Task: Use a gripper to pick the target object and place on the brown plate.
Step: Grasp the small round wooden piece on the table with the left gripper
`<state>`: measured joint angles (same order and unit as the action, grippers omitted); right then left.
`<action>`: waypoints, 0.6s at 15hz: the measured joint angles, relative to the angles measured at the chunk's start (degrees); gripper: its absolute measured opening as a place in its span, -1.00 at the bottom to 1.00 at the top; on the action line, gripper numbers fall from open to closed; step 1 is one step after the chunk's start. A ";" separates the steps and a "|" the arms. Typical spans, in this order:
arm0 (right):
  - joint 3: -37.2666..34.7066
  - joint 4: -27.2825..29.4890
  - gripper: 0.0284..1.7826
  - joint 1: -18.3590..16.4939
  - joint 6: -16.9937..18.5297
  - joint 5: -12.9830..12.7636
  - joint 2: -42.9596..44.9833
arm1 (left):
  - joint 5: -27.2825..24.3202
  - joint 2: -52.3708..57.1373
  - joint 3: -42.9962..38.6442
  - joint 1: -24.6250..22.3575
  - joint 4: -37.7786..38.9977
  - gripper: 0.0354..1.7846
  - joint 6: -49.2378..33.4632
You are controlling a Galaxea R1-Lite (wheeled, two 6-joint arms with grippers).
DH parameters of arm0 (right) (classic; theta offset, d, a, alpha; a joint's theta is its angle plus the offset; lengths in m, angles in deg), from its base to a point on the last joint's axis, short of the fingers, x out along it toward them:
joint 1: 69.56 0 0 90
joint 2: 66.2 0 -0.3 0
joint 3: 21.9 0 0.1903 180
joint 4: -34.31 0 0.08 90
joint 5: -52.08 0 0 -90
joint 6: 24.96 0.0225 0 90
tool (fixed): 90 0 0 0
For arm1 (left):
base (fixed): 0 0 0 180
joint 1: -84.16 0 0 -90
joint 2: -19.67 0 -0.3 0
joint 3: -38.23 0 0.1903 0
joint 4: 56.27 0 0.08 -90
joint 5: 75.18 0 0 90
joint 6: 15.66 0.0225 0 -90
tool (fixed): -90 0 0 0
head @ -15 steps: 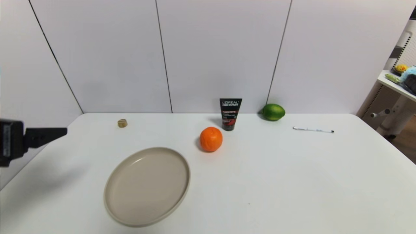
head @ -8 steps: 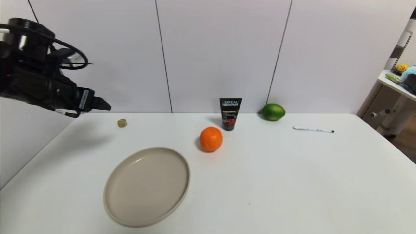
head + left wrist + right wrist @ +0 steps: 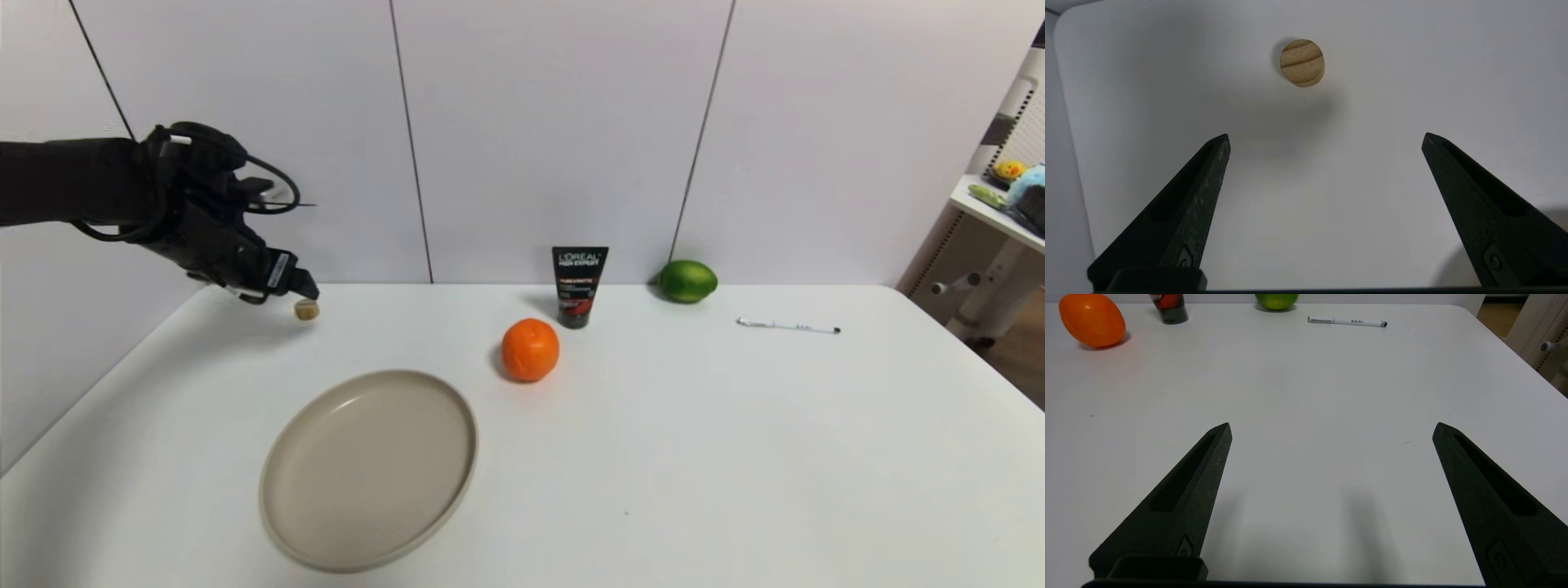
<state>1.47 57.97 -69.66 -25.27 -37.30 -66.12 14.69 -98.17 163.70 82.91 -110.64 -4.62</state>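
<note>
The target object, a tiny tan wooden knob with darker grooves, sits near the table's far left corner. It also shows in the left wrist view. My left gripper hangs just above and to the left of the knob, tilted down at it. In the left wrist view it is open and empty, and the knob lies beyond the fingertips. The brown plate lies empty at the front left. My right gripper is open and empty over bare table, outside the head view.
An orange sits right of the plate. A black tube and a green lime stand by the back wall. A white pen lies at the right. The wall is close behind the knob, and the table's left edge is near.
My left arm has swung up from the left edge of the view, then right and down. Its gripper now hangs just over the knob. Nothing on the table has moved.
</note>
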 joint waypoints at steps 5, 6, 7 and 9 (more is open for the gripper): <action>0.00 -0.05 0.90 0.00 0.00 0.00 0.00 | -0.05 -6.78 5.07 -0.50 0.66 0.89 -0.11; 0.00 0.00 0.90 0.00 0.00 0.01 0.00 | -0.05 -8.07 6.08 -0.61 1.13 0.89 -0.20; 0.00 -0.02 0.90 0.00 0.00 -0.02 0.00 | -0.24 -9.16 6.72 -0.67 1.90 0.89 -0.30; 0.00 -0.02 0.90 0.00 -0.02 -0.02 0.00 | -1.34 -10.84 7.33 -0.83 3.30 0.89 -0.44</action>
<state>1.47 57.95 -69.66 -25.29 -37.32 -66.12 13.35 -109.01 171.02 82.08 -107.34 -5.06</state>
